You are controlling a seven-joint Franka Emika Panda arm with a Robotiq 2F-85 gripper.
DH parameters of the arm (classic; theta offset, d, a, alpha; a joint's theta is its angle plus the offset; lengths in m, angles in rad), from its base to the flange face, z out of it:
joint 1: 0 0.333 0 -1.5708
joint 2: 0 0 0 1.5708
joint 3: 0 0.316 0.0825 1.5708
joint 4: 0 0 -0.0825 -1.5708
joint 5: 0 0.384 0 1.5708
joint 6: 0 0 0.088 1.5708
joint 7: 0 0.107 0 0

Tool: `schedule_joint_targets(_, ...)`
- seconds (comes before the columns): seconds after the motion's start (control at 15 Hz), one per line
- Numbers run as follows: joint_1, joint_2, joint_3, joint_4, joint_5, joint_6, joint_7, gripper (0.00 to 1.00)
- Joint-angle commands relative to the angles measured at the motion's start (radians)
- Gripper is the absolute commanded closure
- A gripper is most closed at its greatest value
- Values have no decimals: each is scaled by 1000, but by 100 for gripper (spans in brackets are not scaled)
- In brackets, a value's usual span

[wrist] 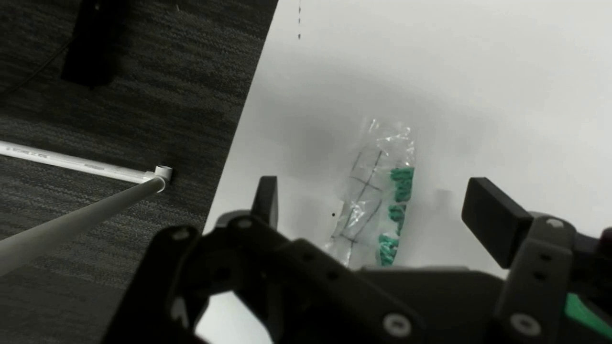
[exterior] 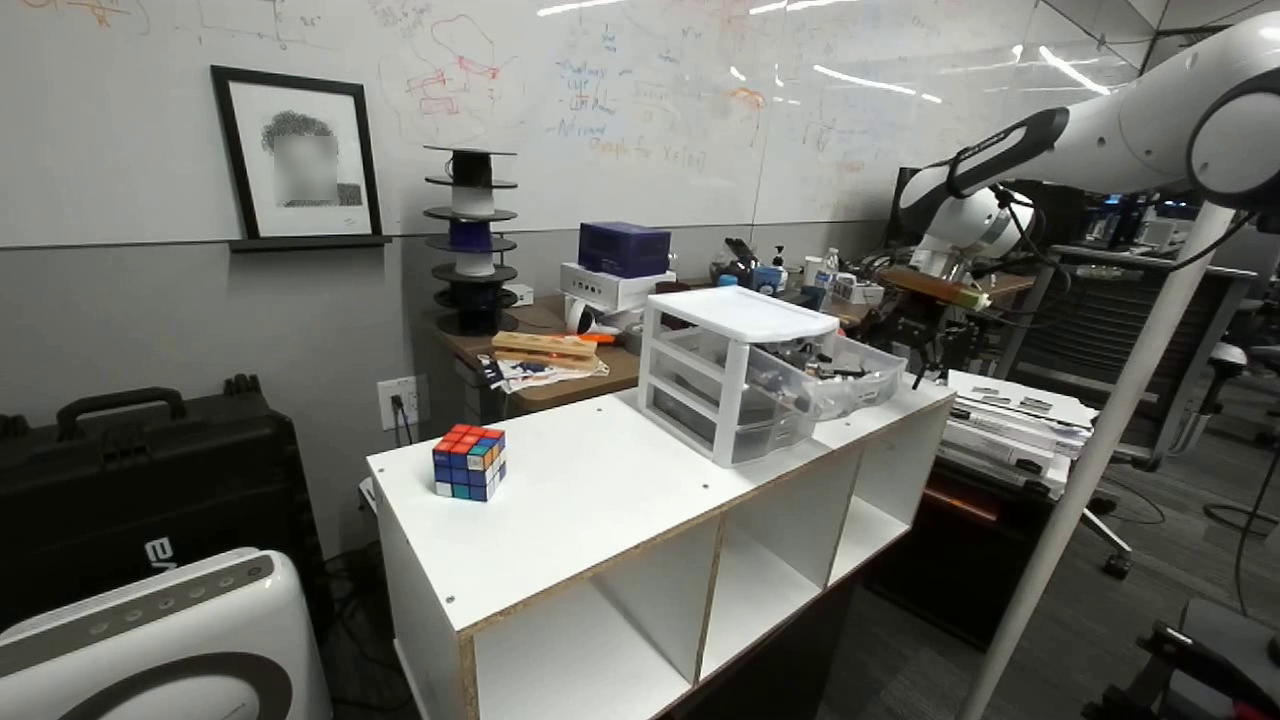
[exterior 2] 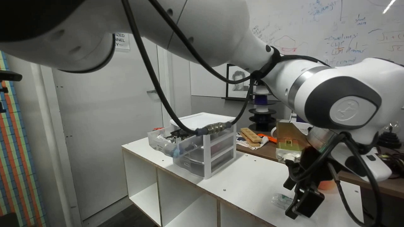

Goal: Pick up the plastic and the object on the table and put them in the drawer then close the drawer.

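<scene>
Hanging above the white surface (wrist: 502, 95) in the wrist view, the claw (wrist: 377, 205) is spread wide, its fingers (wrist: 265, 200) well apart. A clear plastic packet (wrist: 370, 196) w/ green markings lies on that surface, ctr of the frame, showing in the gap btwn the fingertips; can't tell exactly how far below. Dark carpet (wrist: 143, 86) takes up the L side, w/ a pale pole (wrist: 86, 215) at lwr L.

In an exterior view the packet is at lwr R, just beside the claw, and an orange item (exterior 2: 327, 185), mostly hidden behind the claw, can't be ID'd. The arm (exterior 2: 217, 28) spans the top of that frame.

In both exterior views a small white-framed chest (exterior: 740, 310) stands on the surface near ctr, its translucent drawer (exterior: 860, 395) pulled out w/ dark bits inside.

In an exterior view a scrambled Rubik's cube (exterior: 468, 463) sits on the surface near its L end, L of ctr, well apart from the chest. Behind, upper L: framed portrait (exterior: 300, 160) and, to its R, a stack of spools (exterior: 472, 237); whiteboard (exterior: 650, 100) across the top. Black hard case (exterior: 170, 480) at mid L, white appliance (exterior: 150, 650) at lwr L.
</scene>
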Motion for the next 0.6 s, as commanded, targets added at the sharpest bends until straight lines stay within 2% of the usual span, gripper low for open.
schedule_joint_targets(0.0, -13, 60, 5, 112, -28, -56, 50, 32)
schedule_joint_targets(0.53, -26, 79, 13, 193, -38, -108, 55, 96)
